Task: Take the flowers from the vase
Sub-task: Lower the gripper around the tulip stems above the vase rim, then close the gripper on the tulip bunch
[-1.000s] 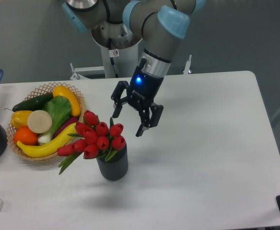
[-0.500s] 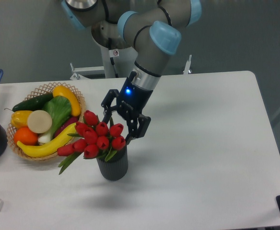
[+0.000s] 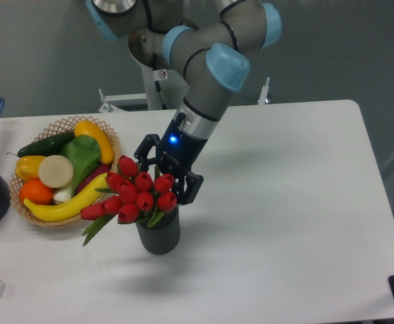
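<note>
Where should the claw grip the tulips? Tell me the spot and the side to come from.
Probably the bundled stems just under the buds of the tulips, above the rim of the vase. Come from behind and above, where the open claw already hangs; the buds spread wider than the vase.

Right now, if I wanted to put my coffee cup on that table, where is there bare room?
The right half of the white table is bare, from the vase to its right edge. The left is crowded: the wicker basket of produce, the flowers and the gripper above them.

Grey arm (image 3: 204, 101), light-blue joint caps, black gripper (image 3: 164, 177), blue light
</note>
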